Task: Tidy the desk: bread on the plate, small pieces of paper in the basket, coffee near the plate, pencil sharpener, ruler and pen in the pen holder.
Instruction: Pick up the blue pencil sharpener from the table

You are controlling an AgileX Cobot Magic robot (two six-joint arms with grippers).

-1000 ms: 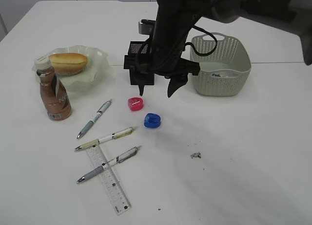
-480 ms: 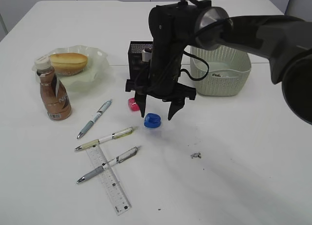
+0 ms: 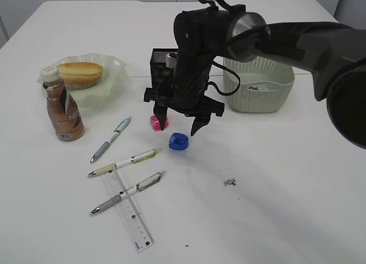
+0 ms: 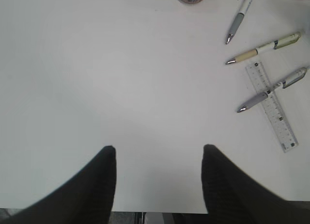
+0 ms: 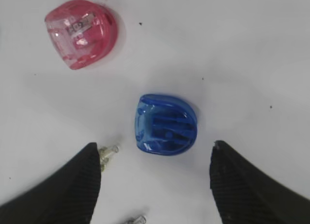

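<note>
1. Sharpeners sit mid-surface in the exterior view: a blue pencil sharpener (image 3: 178,141) and a pink pencil sharpener (image 3: 158,122) just beside it, apart. The right gripper (image 3: 178,127) hangs above them, jaws spread and empty, one tip in front of the pink one. Behind the arm stands the black pen holder (image 3: 158,63); the basket (image 3: 258,84) is to its right with paper scraps inside.
2. Same view, left side: bread (image 3: 80,73) lies on the plate (image 3: 116,81), and the coffee bottle (image 3: 63,107) stands upright just beside the plate. Three pens (image 3: 111,139) and a clear ruler (image 3: 128,209) lie in front; the lowest pen crosses the ruler. A small paper scrap (image 3: 230,182) lies well apart to the right.
3. Left wrist view: the left gripper (image 4: 159,158) hovers over bare white surface (image 4: 97,78), jaws spread, holding nothing. The pens, ruler and bottle base sit at the upper right, well away.
4. Right wrist view: the blue sharpener lies between the spread jaws, untouched, with the pink one beyond it to the left. Nothing stands between the jaws and the blue sharpener.
</note>
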